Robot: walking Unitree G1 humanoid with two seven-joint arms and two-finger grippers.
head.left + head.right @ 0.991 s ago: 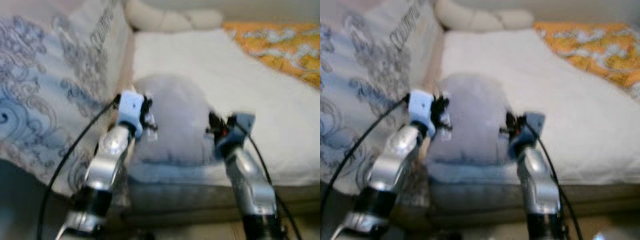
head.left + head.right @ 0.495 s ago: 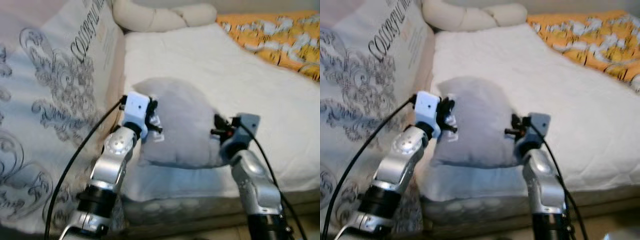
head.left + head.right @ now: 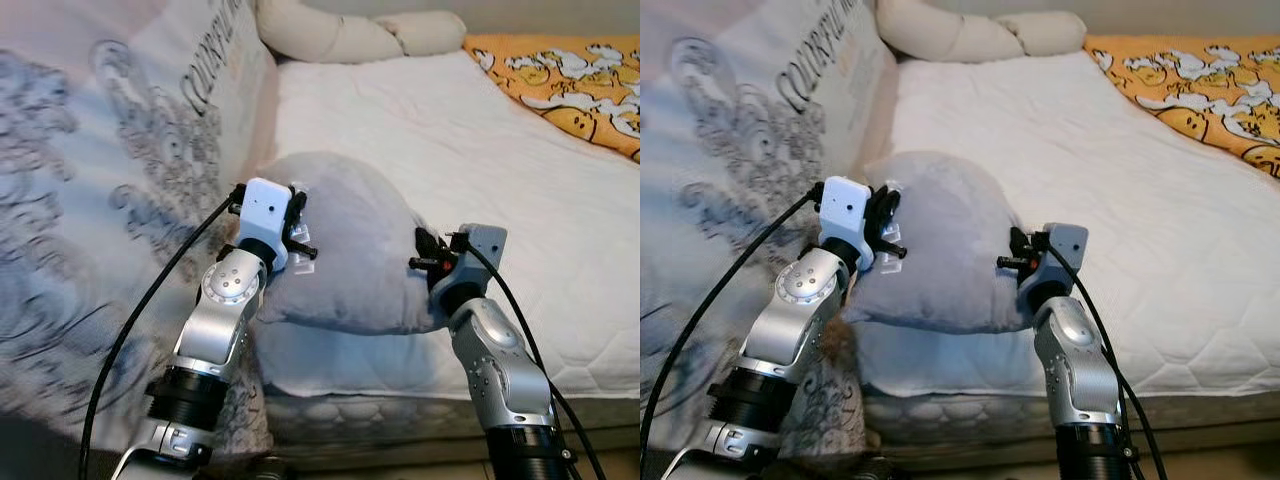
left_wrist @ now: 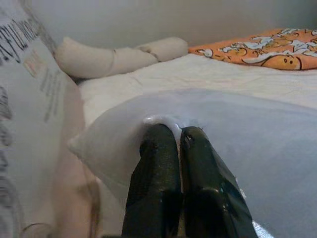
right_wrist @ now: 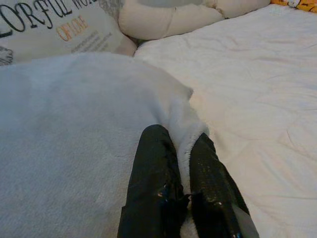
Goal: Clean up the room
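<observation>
Between both tools [image 3: 300, 240] [image 3: 418, 262], grey pillow [image 3: 355, 250].

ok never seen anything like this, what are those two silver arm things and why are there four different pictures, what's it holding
It is a walking humanoid robot tidying a bedroom. The two wide pictures come from cameras in its head, looking down at its own silver arms. The two close pictures come from cameras on its wrists, looking along each black two-fingered tool. The left tool and the right tool each pinch one edge of a grey pillow, holding it between them over the near edge of a white mattress. Also on the bed are a long cream bolster at the far end and an orange patterned blanket on the right. A large printed cushion stands on the left.
</observation>
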